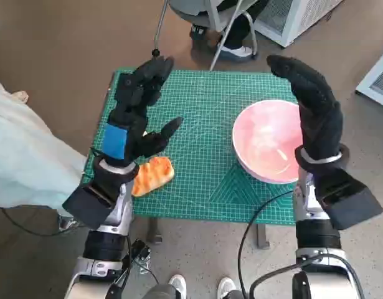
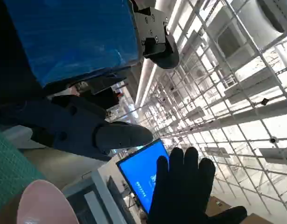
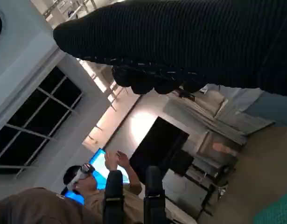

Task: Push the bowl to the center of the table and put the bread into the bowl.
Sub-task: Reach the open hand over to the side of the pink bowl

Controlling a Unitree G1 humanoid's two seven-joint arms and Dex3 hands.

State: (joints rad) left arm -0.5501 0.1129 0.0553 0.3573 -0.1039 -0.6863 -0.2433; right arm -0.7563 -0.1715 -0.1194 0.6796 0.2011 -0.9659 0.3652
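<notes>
A pink bowl (image 1: 269, 140) sits on the right side of the green cutting mat (image 1: 203, 143); its rim (image 2: 40, 205) also shows in the left wrist view. The golden bread (image 1: 152, 175) lies near the mat's front left edge. My left hand (image 1: 138, 106) is raised above the mat's left part, fingers spread and holding nothing, with the bread just below its wrist. My gloved right hand (image 1: 312, 103) is lifted over the bowl's right rim, fingers straight and empty. The right hand (image 2: 185, 186) also appears in the left wrist view.
A person in pale clothing stands left of the table. Chair legs and a person's foot (image 1: 231, 50) are beyond the far edge. A white appliance (image 1: 291, 18) stands at the back right. A seated person (image 3: 94, 186) wearing a headset appears in the right wrist view.
</notes>
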